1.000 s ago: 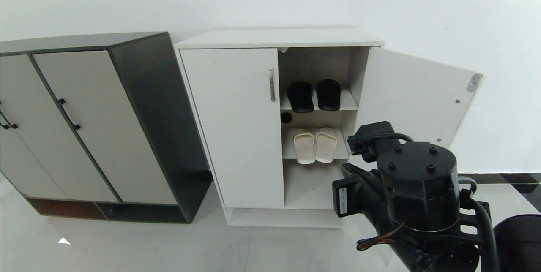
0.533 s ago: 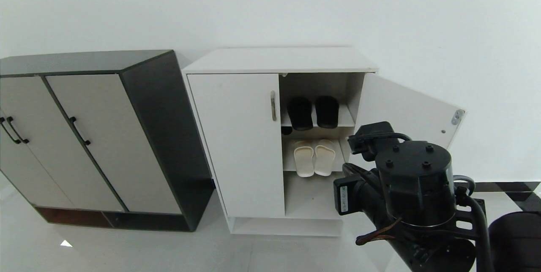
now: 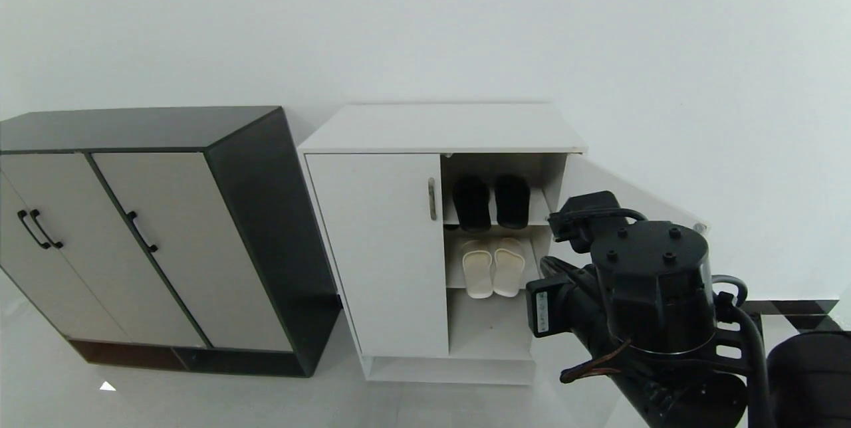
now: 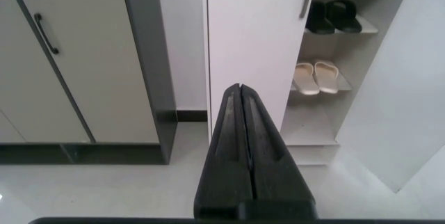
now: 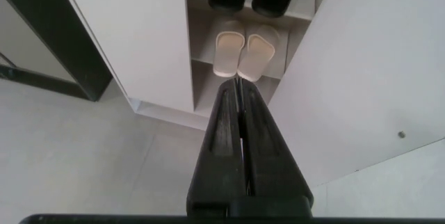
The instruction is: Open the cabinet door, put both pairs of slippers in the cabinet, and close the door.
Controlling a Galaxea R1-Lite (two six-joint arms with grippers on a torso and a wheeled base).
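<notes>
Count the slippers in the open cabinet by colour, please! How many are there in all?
Black slippers: 2
White slippers: 2
Total: 4

1. The cabinet (image 3: 439, 129) stands against the wall (image 3: 425, 29); a second cabinet (image 3: 133, 129) stands just beside it on the left.
2. Its left door (image 3: 375, 248) is closed; its right door (image 5: 361, 78) is swung out to the right.
3. In the open half, the upper pair of slippers (image 3: 492, 202) lies on the top shelf (image 3: 540, 205), and the lower pair of slippers (image 3: 493, 258) lies on the shelf below.
</notes>
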